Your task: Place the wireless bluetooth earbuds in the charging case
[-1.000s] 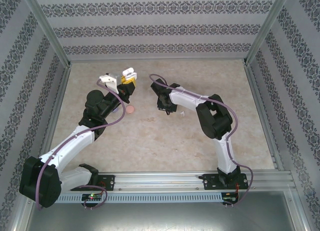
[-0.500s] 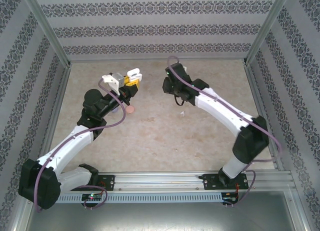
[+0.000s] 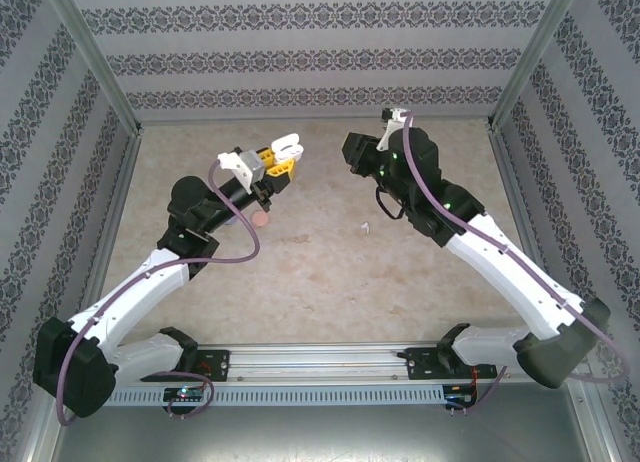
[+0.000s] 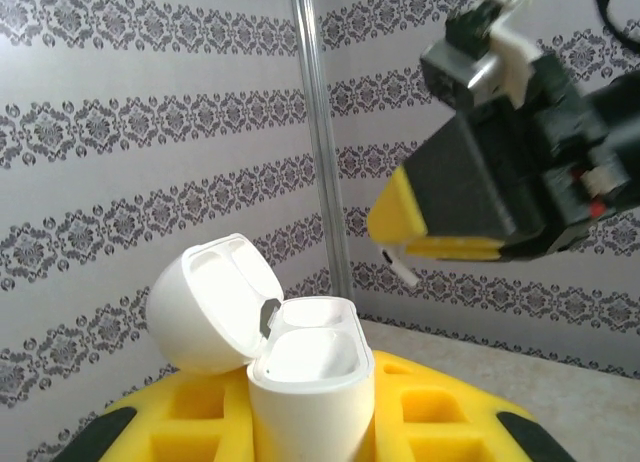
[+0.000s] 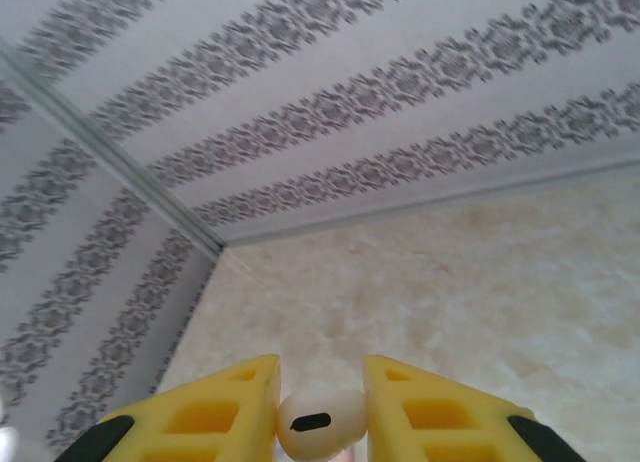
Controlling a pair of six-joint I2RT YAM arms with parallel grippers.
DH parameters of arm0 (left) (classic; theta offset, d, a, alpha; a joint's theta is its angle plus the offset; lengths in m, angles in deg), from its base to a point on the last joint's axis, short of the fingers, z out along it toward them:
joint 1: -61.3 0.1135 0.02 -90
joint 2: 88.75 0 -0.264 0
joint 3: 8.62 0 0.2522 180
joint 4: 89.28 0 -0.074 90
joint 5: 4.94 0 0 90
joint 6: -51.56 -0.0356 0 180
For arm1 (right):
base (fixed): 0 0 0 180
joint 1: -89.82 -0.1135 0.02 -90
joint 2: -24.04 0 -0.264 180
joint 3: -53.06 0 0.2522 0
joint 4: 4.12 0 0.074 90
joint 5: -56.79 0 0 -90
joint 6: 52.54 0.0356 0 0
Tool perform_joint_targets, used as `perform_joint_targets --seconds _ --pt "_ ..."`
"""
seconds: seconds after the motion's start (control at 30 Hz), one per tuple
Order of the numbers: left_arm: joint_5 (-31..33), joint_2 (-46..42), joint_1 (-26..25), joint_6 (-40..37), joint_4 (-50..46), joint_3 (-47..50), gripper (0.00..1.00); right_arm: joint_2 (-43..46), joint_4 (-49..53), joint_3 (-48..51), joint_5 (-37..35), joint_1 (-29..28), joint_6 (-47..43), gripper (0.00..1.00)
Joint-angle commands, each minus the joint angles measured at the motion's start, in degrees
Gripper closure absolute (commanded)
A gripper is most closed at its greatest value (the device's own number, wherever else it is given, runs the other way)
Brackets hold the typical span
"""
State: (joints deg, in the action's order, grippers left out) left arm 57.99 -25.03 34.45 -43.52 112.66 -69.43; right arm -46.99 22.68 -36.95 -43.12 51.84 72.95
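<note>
My left gripper (image 3: 281, 153) is shut on a white charging case (image 4: 311, 384), held upright between its yellow fingers (image 4: 437, 415). The lid (image 4: 213, 304) is swung open to the left and the wells look empty. My right gripper (image 3: 353, 148) hovers just right of the case, facing it. It is shut on a white earbud (image 5: 320, 422), head between the yellow pads (image 5: 225, 414). In the left wrist view the right gripper (image 4: 400, 244) hangs above and to the right of the case, with the earbud's stem (image 4: 400, 270) poking down. A second white earbud (image 3: 366, 226) lies on the table.
A small pinkish round object (image 3: 260, 220) lies on the beige table (image 3: 330, 282) under the left arm. Patterned walls with metal corner posts (image 3: 100, 62) enclose the table on three sides. Both grippers are held well above the surface near the back wall.
The right arm rose from the table beside the loose earbud and stretched back and right with its earbud. The left gripper carried the open case slightly right, toward it.
</note>
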Motion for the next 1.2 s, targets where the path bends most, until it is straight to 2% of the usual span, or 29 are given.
perform_joint_targets --seconds 0.0,0.2,0.43,0.57,1.17 --pt "4.51 0.56 -2.08 -7.11 4.77 0.73 1.0 3.56 -11.61 3.25 2.88 -1.39 -2.79 0.73" --pt "8.24 2.34 -4.84 -12.02 5.77 0.16 1.0 6.59 -24.25 8.86 6.91 -3.23 -3.26 0.73" --pt "11.8 2.88 -6.98 -13.62 10.07 1.29 1.0 6.37 -35.98 13.8 7.2 -7.1 -3.95 0.73" --pt "11.7 2.85 -7.25 -13.63 10.24 1.17 1.0 5.68 -42.5 15.95 8.08 -8.96 -5.12 0.74" --pt "10.06 2.13 -7.51 -11.01 9.12 0.72 1.0 -2.4 -50.98 14.86 9.56 -11.3 -2.53 0.75"
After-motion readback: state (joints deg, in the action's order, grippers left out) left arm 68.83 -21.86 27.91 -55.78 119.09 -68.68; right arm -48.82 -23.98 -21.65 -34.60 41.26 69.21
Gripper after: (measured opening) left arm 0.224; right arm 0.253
